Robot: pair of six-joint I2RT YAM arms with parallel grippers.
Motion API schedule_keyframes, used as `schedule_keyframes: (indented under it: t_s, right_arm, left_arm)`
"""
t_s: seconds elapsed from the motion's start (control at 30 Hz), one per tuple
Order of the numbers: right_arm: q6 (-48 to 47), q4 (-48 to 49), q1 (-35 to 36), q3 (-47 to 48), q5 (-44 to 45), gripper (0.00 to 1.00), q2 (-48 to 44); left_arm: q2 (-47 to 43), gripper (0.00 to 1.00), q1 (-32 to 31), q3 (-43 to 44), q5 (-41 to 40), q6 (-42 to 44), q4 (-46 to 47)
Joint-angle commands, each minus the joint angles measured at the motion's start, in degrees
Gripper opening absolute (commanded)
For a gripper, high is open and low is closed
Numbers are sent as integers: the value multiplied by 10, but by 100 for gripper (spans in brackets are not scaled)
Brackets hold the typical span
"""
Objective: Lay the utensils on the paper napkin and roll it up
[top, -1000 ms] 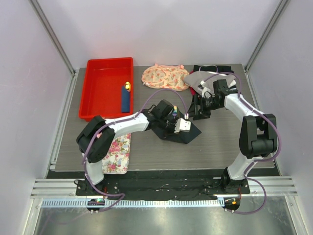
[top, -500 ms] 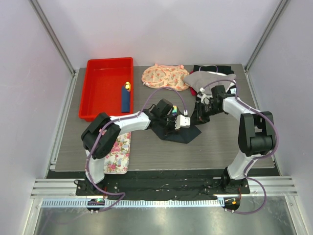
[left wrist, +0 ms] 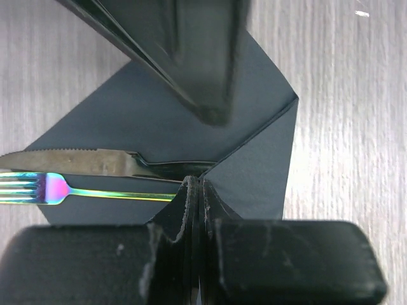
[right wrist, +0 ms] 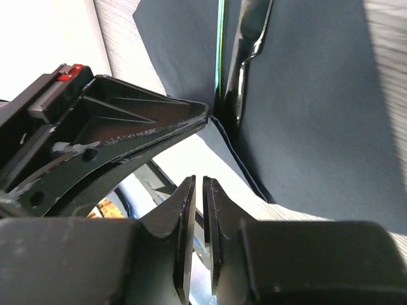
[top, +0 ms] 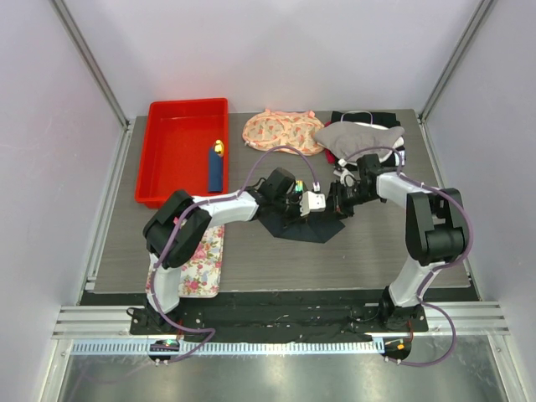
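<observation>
The paper napkin [top: 303,228] lies dark and flat mid-table with one corner folded up. My left gripper [top: 325,209] is shut on that corner; in the left wrist view the flap runs right into its tips [left wrist: 196,183]. The utensils lie side by side on the napkin [left wrist: 152,108]: the knife [left wrist: 82,162] and, just below it, an iridescent fork [left wrist: 57,189], their handles under the flap. My right gripper [top: 337,203] faces the left one, tips in the air above the napkin, short of the knife handle. Its jaws [right wrist: 198,181] are shut to a thin slit with nothing seen between them.
A red bin [top: 159,167] at the back left holds a blue yellow-tipped stick [top: 215,170]. A floral cloth [top: 280,132], a grey cloth [top: 356,134] and a black cloth [top: 373,117] lie along the back. A floral tray [top: 201,264] sits by the left arm's base.
My right gripper has swung left and down to meet the left gripper and closed from wide open. The left gripper has drawn the napkin corner slightly back, folding it over the handles.
</observation>
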Motion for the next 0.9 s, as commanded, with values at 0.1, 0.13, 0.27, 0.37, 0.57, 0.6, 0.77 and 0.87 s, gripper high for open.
schedule_keyframes:
  t_s: [0.1, 0.13, 0.27, 0.37, 0.57, 0.6, 0.77, 0.87]
  right_arm:
    - [26, 37, 20, -13, -19, 18, 15]
    - [28, 43, 22, -14, -18, 18, 17]
    - [30, 50, 34, -20, -12, 17, 27]
    - [31, 55, 42, -22, -2, 16, 37]
    - [33, 67, 55, -28, 14, 15, 50]
    - [33, 67, 56, -29, 16, 15, 53]
    - [31, 67, 59, -29, 39, 13, 61]
    - [34, 67, 60, -28, 57, 11, 70]
  left_arm:
    - [0, 0, 3, 2, -23, -13, 66]
    - [2, 0, 4, 2, -24, -12, 66]
    - [4, 0, 4, 2, -24, -12, 68]
    - [8, 0, 6, 3, -28, -12, 68]
    - [14, 0, 8, 5, -32, -16, 68]
    - [17, 0, 8, 5, -33, -17, 67]
    - [20, 0, 9, 5, -36, -18, 68]
    - [21, 0, 11, 9, -40, -26, 68]
